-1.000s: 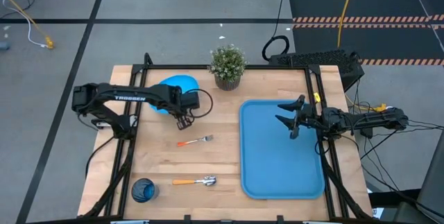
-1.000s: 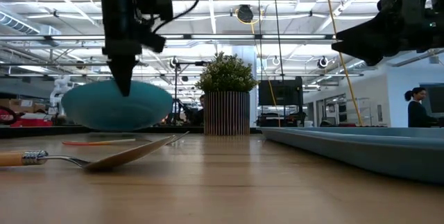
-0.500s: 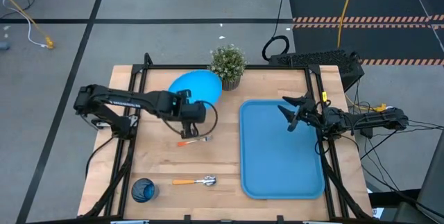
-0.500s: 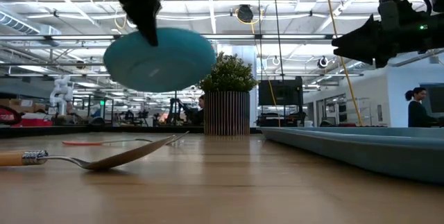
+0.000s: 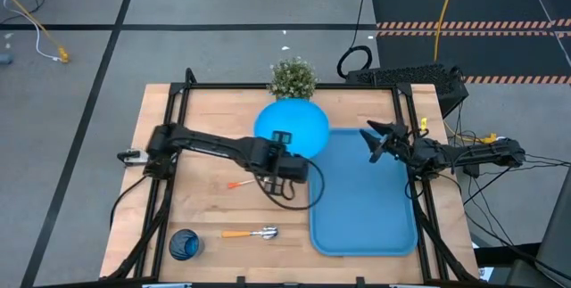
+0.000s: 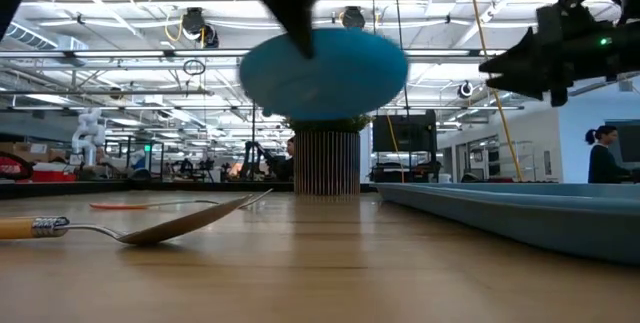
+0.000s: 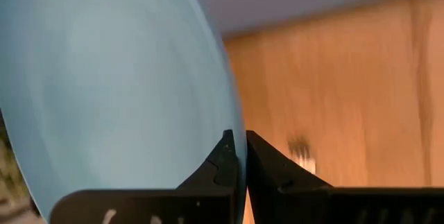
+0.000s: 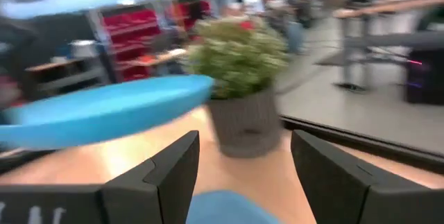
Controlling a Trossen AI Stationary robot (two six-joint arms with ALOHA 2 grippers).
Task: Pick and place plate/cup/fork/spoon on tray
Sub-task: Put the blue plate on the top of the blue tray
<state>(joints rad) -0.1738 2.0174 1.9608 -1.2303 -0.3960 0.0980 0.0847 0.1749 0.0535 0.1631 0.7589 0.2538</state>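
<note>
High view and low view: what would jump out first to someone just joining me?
The sky-blue plate, held off the table by its rim in the shut left gripper, in front of the potted plant and beside the tray. The open right gripper hovers over the tray's far end.

plate (image 7: 118,85): partly hidden by left gripper | plant (image 6: 328,158): foliage seemingly hidden behind plate

Bare tray (image 5: 361,208) floor open across its middle and near end, right gripper (image 5: 373,142) hanging over its far edge, lifted plate (image 5: 292,126) and potted plant (image 5: 292,78) crowding the far left corner.
</note>
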